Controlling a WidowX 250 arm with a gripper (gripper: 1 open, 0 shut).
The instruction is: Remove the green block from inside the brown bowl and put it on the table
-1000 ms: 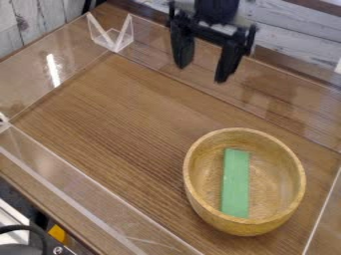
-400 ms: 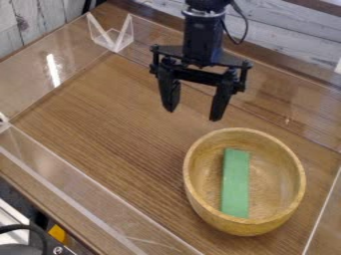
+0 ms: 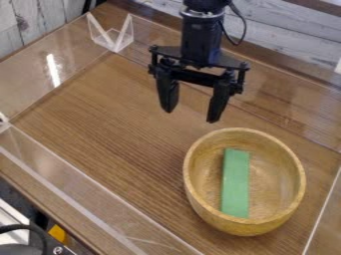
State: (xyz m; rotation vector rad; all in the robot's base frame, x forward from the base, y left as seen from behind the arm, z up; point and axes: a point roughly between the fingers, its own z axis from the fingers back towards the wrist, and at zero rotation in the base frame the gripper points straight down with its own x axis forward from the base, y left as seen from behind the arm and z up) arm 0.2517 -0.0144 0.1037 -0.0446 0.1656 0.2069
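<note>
1. My gripper [image 3: 194, 104] is hanging over the table [image 3: 107, 110], pointing straight down, with its two dark fingers [image 3: 170, 97] spread wide and nothing between them.
2. The green block [image 3: 238, 182] is lying flat on the floor of the brown bowl [image 3: 200, 185], its long side running from the far rim toward the near rim.
3. The bowl is sitting on the table toward the near right corner, close to the clear wall [image 3: 314, 235] on that side.
4. The block is lying nearer the camera and a little to the right of my gripper, apart from it; my fingertips are hovering beyond the bowl's far rim, not over the block.
</note>
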